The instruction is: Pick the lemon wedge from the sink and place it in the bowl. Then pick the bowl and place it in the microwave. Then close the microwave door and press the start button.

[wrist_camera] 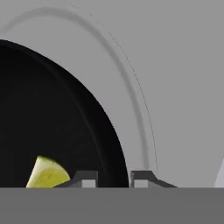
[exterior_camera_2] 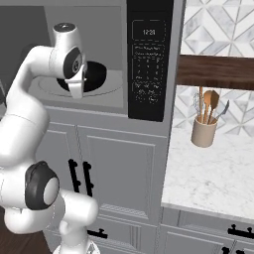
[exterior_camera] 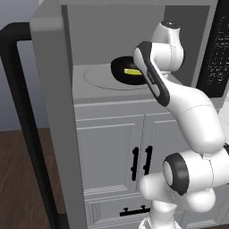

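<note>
The black bowl (exterior_camera: 121,71) rests on the turntable (exterior_camera: 100,81) inside the open microwave (exterior_camera_2: 149,59), with the yellow lemon wedge (exterior_camera: 132,71) lying in it. In the hand view the lemon wedge (wrist_camera: 46,173) sits low in the bowl (wrist_camera: 52,122). My gripper (wrist_camera: 114,181) is down at the bowl's right rim, one fingertip inside and one outside. The jaws stand slightly apart, with a thin gap to the rim. The microwave door (exterior_camera: 49,116) is swung wide open at the left, its black handle (exterior_camera: 20,103) facing outward. The sink is out of view.
Grey cabinet doors with black handles (exterior_camera: 141,163) stand below the microwave. To the right lie a marble counter (exterior_camera_2: 213,173), a beige utensil holder (exterior_camera_2: 204,133) and a dark wooden shelf (exterior_camera_2: 218,72). My arm reaches through the microwave opening.
</note>
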You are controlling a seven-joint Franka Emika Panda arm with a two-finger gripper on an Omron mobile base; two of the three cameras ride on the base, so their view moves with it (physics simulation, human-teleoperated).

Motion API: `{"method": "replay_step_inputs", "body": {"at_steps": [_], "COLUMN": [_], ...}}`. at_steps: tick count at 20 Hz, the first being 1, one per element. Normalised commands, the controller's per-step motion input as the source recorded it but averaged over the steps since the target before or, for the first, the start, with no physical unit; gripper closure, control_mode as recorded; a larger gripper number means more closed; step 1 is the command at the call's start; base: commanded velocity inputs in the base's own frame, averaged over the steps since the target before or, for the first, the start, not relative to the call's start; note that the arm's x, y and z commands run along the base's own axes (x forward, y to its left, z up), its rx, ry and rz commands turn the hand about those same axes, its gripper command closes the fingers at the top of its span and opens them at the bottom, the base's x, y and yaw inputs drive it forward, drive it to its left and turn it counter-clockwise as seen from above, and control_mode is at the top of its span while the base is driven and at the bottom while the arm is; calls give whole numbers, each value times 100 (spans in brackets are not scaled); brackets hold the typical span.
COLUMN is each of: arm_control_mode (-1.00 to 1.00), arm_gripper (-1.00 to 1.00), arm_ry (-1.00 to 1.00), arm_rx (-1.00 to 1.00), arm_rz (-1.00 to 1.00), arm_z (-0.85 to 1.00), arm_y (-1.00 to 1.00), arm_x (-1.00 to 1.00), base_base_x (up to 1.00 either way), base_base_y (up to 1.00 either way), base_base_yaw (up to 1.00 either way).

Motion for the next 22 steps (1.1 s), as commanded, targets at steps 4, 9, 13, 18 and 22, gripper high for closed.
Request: {"method": "replay_step_inputs", "body": {"at_steps": [4,9,13,18,22], "arm_control_mode": [-100,-100,-100,-100,-100], "arm_gripper": [-100,-100,-100,-100,-100], "arm_ry": [-14,-23,-27,-21,3], "arm_rx": [-6,-11,-11,-12,-11], "arm_rz": [3,6,6,1,0], "arm_z": [-13,-5,0,-7,-23], "arm_y": [8,8,4,4,0], "arm_x": [-10,-34,-54,-85,1], "base_base_x": [0,0,0,0,0], "base_base_y": [0,0,0,0,0], "base_base_yaw": [0,0,0,0,0]}}
